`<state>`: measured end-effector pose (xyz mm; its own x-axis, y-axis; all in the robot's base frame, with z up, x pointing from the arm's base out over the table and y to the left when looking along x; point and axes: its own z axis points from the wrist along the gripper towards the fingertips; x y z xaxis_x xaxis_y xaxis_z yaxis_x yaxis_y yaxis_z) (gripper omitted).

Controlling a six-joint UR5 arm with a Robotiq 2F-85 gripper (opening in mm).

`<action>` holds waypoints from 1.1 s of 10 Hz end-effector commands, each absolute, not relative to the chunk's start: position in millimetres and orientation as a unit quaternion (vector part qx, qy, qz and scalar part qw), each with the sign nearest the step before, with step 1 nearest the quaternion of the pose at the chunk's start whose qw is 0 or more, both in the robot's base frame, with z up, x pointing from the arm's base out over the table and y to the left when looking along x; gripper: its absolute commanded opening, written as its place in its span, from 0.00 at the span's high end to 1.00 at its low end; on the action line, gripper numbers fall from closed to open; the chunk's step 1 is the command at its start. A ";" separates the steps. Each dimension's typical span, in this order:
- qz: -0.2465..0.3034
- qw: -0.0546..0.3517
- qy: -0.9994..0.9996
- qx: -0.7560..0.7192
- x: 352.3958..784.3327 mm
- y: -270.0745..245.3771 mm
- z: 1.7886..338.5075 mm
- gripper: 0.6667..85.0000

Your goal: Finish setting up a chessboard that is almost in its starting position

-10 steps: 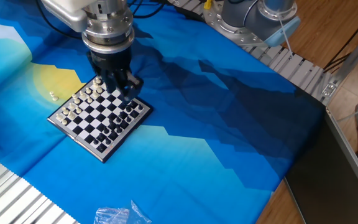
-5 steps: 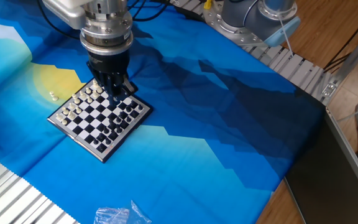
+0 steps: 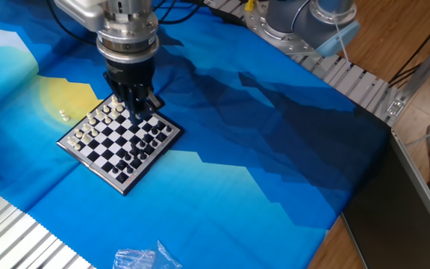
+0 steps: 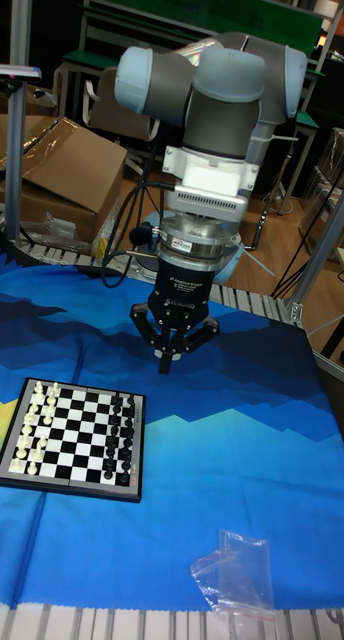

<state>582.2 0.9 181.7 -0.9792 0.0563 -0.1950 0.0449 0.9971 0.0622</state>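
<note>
The chessboard [image 3: 119, 139] [image 4: 72, 438] lies flat on the blue cloth, with tiny white pieces along one side and black pieces along the other. My gripper [image 3: 138, 107] [image 4: 167, 362] hangs over the board's far corner in the fixed view. In the tall view it is above the cloth, up and to the right of the board. Its fingertips meet in a point, so it is shut. Anything pinched between them is too small to see. A tiny pale speck, perhaps a loose piece [image 3: 64, 114], lies on the yellow patch of cloth beside the board.
A crumpled clear plastic bag [image 3: 144, 258] [image 4: 235, 572] lies near the cloth's front edge. My own base [image 3: 304, 21] stands at the back on the ribbed metal table edge [image 3: 353, 78]. Cardboard boxes [image 4: 62, 170] sit behind the table.
From a second ago the gripper shifted slightly left over the board's far corner. It has kept moving slowly for the last half second. The board has not moved.
</note>
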 end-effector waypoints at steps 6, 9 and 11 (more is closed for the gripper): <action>0.065 0.118 0.991 0.023 568.7 -4.1 160.7 1.00; 0.066 0.099 0.992 0.030 559.5 -3.4 158.7 1.00; 0.023 0.087 0.995 0.045 552.5 -25.9 155.5 1.00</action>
<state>559.3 -14.1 156.7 -0.9789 0.0694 -0.1921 0.0528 0.9945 0.0905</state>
